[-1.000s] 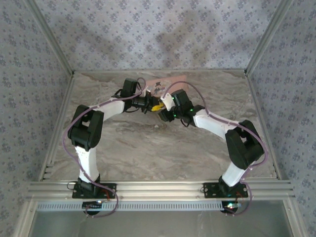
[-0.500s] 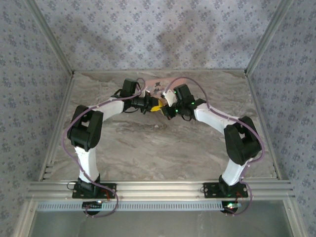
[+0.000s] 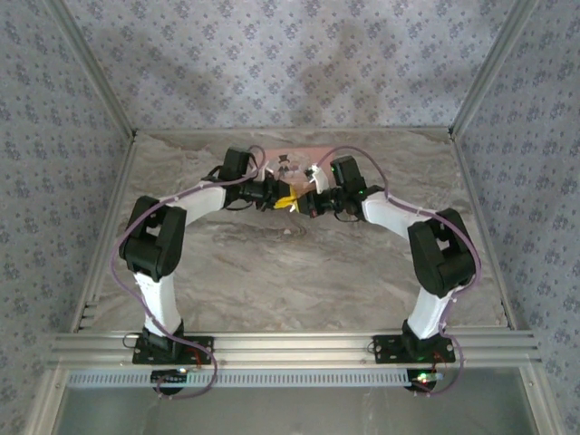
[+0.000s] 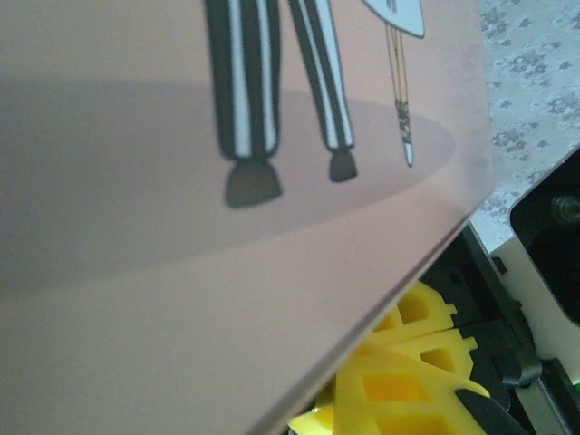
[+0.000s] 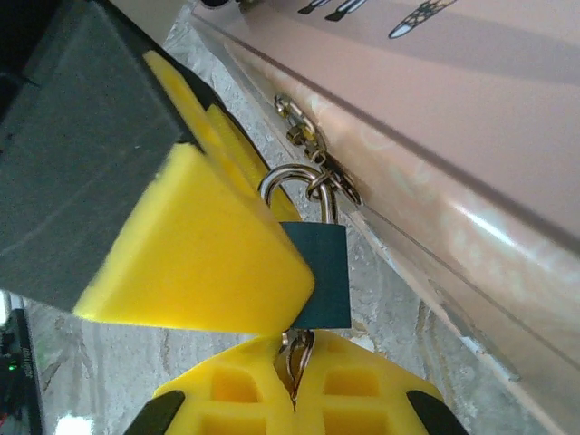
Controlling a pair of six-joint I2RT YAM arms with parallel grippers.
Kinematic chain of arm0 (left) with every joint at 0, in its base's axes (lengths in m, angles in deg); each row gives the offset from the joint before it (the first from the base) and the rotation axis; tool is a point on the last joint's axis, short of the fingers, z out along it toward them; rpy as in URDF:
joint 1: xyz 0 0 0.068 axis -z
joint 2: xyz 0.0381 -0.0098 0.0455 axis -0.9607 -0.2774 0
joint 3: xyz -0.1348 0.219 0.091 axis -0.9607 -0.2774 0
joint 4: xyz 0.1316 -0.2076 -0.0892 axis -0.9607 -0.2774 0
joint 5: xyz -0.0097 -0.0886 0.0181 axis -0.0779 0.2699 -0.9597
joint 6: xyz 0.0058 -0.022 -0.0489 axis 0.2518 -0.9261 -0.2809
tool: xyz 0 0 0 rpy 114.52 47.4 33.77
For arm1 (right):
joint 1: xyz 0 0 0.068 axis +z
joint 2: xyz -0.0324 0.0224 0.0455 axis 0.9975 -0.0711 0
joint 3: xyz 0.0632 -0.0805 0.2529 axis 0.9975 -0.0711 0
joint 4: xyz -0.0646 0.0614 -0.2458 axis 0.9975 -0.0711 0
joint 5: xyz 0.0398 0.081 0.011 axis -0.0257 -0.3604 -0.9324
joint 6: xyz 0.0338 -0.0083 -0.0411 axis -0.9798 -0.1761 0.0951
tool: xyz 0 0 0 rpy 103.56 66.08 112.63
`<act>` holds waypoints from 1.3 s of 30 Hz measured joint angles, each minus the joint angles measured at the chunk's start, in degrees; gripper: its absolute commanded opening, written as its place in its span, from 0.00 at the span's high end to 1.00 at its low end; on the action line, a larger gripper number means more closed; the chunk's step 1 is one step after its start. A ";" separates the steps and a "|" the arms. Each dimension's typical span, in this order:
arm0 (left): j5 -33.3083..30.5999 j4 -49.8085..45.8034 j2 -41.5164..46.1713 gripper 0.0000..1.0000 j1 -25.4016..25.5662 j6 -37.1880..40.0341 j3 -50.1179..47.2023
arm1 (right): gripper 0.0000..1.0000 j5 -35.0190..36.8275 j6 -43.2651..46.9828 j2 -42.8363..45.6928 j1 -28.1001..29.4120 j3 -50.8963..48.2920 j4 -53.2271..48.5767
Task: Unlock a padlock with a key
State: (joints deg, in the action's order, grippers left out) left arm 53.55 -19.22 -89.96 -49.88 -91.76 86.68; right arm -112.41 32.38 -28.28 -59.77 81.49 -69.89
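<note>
The small teal padlock [image 5: 319, 272] hangs by its shackle from the latch of the pink tin [image 5: 453, 127], well above the marble table. My right gripper [image 5: 294, 349] sits right under it, shut on the metal key [image 5: 296, 362] that points up into the padlock's underside. One yellow finger [image 5: 208, 245] of my left gripper [image 3: 276, 193] lies against the padlock's left face. Its other finger is behind it, so I cannot make out whether it grips. In the top view my right gripper [image 3: 305, 201] meets the left one in front of the tin [image 3: 299, 156].
The pink tin [image 4: 227, 227], with its cartoon legs, lies very close in the left wrist view, and yellow fingers [image 4: 408, 381] peek out below its edge. Grey marble table [image 3: 299, 263] stretches in front of both arms. Patterned walls close it in at the back and sides.
My right arm has turned its wrist, staying close to the left gripper, and its jaws have shut. The left arm has barely moved.
</note>
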 measured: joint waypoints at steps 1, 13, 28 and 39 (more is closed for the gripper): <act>-0.26 -0.20 0.00 0.74 0.00 0.22 -0.48 | 1.00 -0.20 -0.44 -0.33 0.13 -0.33 0.26; -3.10 -0.37 2.95 0.71 0.76 1.01 -9.07 | 1.00 -1.40 -2.21 -7.19 2.43 -5.86 5.60; -14.80 -3.58 15.85 0.66 -2.97 3.74 -15.72 | 1.00 0.33 2.16 -7.15 2.86 -6.38 5.68; -27.47 -8.28 21.94 0.55 -10.91 8.94 -15.32 | 1.00 0.37 11.54 -7.15 2.86 0.07 -5.55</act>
State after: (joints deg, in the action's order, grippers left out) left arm 26.08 -27.50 -68.01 -60.79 -82.82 71.36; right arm -112.04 43.92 -35.43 -56.91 81.56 -75.45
